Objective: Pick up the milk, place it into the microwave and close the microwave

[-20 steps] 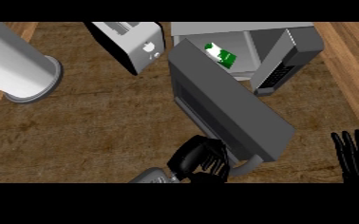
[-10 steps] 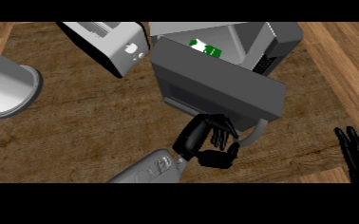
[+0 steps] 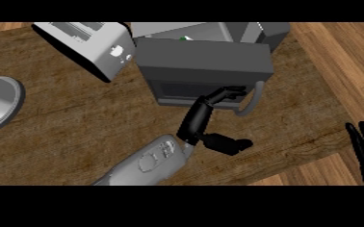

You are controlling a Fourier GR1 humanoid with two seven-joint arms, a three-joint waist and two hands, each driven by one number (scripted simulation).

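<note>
Wood-grain brown covers the worktop (image 3: 85, 120), and paler planks (image 3: 331, 57) show past its right edge. At the back stands the microwave (image 3: 213, 29), its dark grey door (image 3: 202, 65) swung almost across the opening. Only a green-and-white sliver of the milk (image 3: 186, 38) shows inside, just above the door's top edge. The left hand (image 3: 198, 120) reaches up from the lower edge. Its fingers (image 3: 226, 92) are stretched out against the door's lower part, beside the curved handle (image 3: 253, 98), gripping nothing. The right hand (image 3: 354, 137) rests at the right edge, fingers straight and empty. A pale toaster (image 3: 89, 48) sits left of the microwave.
</note>
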